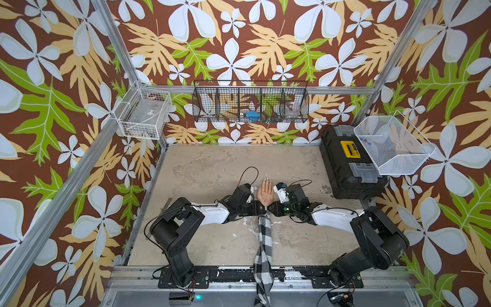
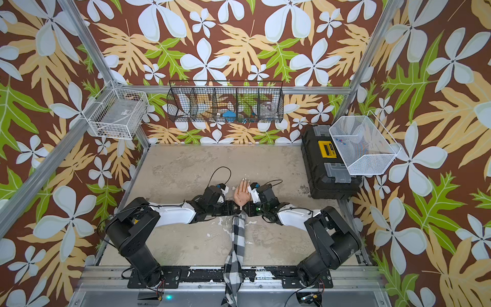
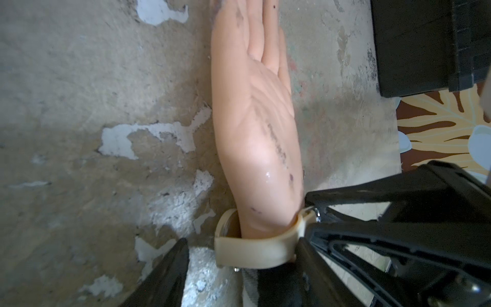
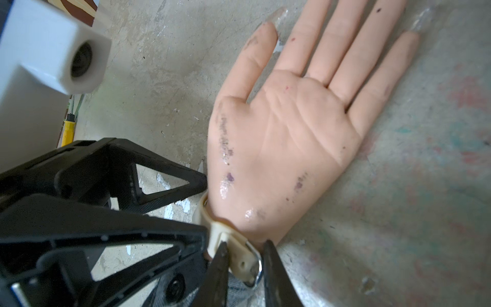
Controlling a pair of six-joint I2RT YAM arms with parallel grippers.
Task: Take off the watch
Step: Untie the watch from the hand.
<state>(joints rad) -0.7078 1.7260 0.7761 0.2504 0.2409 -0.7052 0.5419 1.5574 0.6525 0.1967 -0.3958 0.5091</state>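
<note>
Watch (image 3: pixel 255 252) judged light, strap (image 4: pixel 212 231) soft and slippery; best taken at buckle (image 4: pixel 257 268), where right gripper (image 4: pixel 245 252) is clamped; left gripper (image 4: pixel 205 208) held half-spread astride wrist (image 4: pixel 249 220)

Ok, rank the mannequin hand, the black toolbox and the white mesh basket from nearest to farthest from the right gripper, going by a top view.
In a top view, from the right gripper:
1. mannequin hand, right at the gripper, in the middle.
2. black toolbox, off to the far right.
3. white mesh basket, mounted beyond the toolbox, farther right.
</note>
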